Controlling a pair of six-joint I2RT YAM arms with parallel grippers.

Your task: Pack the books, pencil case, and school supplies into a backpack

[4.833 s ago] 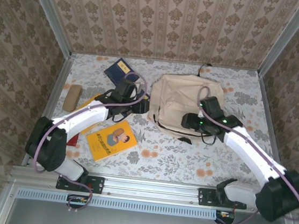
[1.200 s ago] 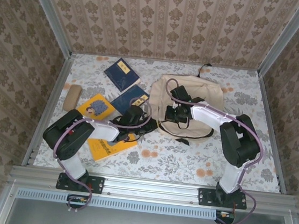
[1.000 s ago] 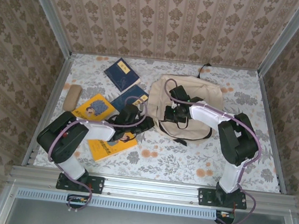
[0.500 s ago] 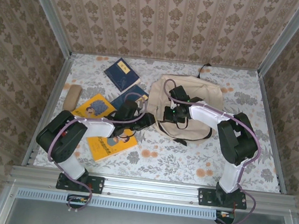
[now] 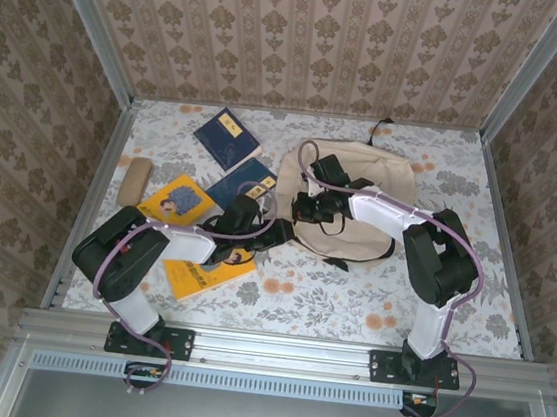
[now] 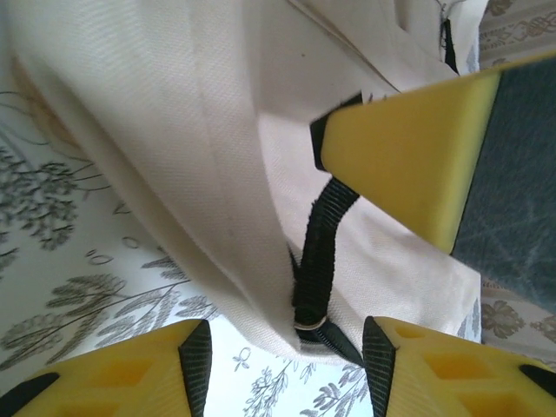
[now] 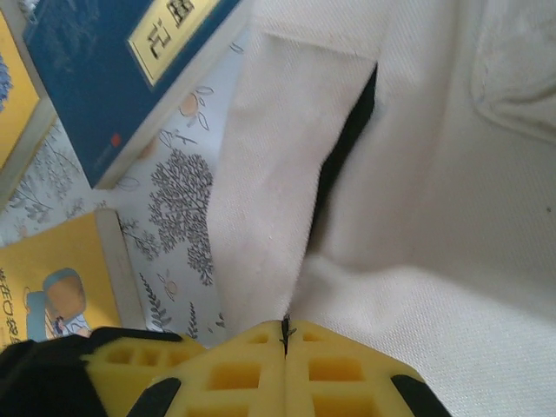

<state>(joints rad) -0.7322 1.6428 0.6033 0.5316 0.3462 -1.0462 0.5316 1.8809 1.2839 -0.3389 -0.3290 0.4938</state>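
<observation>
The right jaws are clenched on the left edge of the backpack (image 5: 371,194), likely to lift its mouth. The left jaws are apart, with a black strap (image 6: 317,252) between them, not grabbed. The books (image 5: 244,183) lie beside it on the tabletop (image 5: 350,287) — not packed yet.

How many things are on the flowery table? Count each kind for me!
Navy books: 2
Yellow books: 2
Pencil case: 1
Backpack: 1
Red thing, hidden under the left arm: 1
Total: 7
</observation>
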